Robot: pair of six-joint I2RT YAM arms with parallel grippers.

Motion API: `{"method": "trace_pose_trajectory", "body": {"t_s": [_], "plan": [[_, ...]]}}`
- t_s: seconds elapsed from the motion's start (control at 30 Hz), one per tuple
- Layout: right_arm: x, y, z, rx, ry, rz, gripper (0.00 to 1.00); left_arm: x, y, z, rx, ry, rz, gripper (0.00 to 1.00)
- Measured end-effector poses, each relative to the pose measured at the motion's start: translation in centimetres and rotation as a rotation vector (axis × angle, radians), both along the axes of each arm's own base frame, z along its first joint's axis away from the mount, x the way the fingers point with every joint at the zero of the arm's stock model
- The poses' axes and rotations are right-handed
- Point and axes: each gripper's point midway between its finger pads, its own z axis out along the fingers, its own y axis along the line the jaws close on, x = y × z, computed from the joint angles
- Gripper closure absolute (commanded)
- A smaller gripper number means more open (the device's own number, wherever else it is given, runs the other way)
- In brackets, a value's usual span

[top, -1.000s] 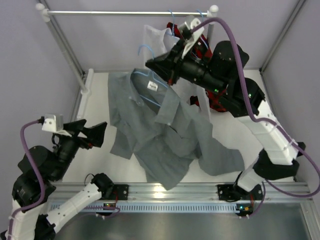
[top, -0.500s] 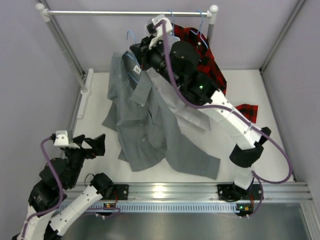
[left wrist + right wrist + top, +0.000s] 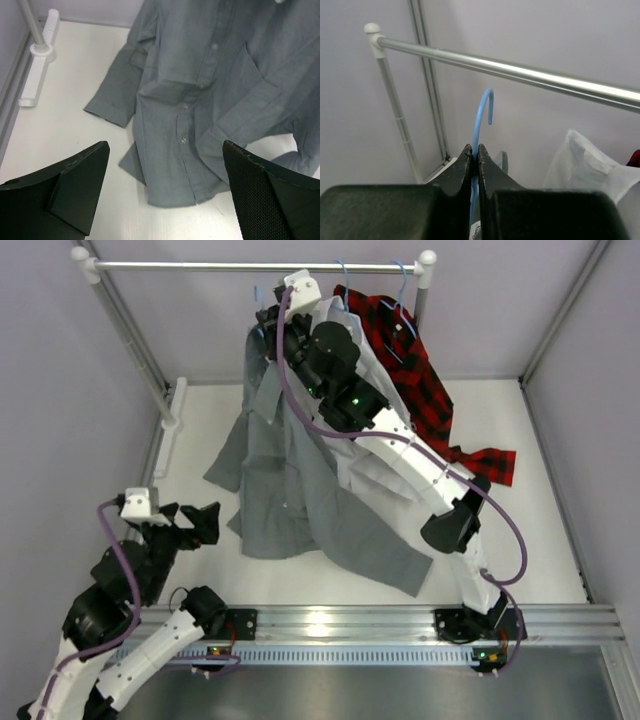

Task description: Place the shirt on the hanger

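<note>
The grey shirt (image 3: 290,490) hangs from its collar just under the rail, and its lower half and sleeves trail on the white table. The left wrist view shows its button placket and hem (image 3: 200,100). My right gripper (image 3: 270,320) is raised at the collar and shut on the light-blue hanger. The right wrist view shows the hanger's hook (image 3: 481,115) standing up from between the closed fingertips of my right gripper (image 3: 475,149), just below the rail. The rest of the hanger is hidden inside the shirt. My left gripper (image 3: 200,520) is open and empty, low at the near left, and it faces the shirt's hem (image 3: 165,145).
A silver rail (image 3: 250,266) spans the back and also crosses the right wrist view (image 3: 520,72). A white shirt (image 3: 585,160) and a red-and-black plaid shirt (image 3: 410,360) hang on it to the right. The rack's left post and white foot (image 3: 40,50) stand at the table's left edge.
My right arm has carried the hanger and shirt back and leftward to the rail, so the shirt now hangs more upright. My left arm has moved lower at the near left, still open.
</note>
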Motion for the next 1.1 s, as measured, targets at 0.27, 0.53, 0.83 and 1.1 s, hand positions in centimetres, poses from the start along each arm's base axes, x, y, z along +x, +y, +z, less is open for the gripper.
{"method": "trace_pose_trajectory", "body": {"t_s": [0.27, 0.53, 0.83, 1.1], "plan": [[3.2, -2.4, 2.3, 0.099, -0.090, -0.059, 1.00, 1.6, -2.7, -1.4, 0.016, 0.024, -0.066, 0.02], [6.5, -4.5, 2.4, 0.129, -0.146, -0.094, 1.00, 1.4, -3.3, -1.3, -0.005, 0.000, -0.102, 0.02], [5.9, -4.3, 3.8, 0.154, -0.206, -0.056, 1.00, 1.4, -4.0, -1.7, -0.002, 0.008, -0.135, 0.02], [5.9, -4.8, 4.6, 0.175, -0.241, -0.052, 1.00, 1.3, -4.3, -1.7, -0.001, 0.009, -0.153, 0.02]]}}
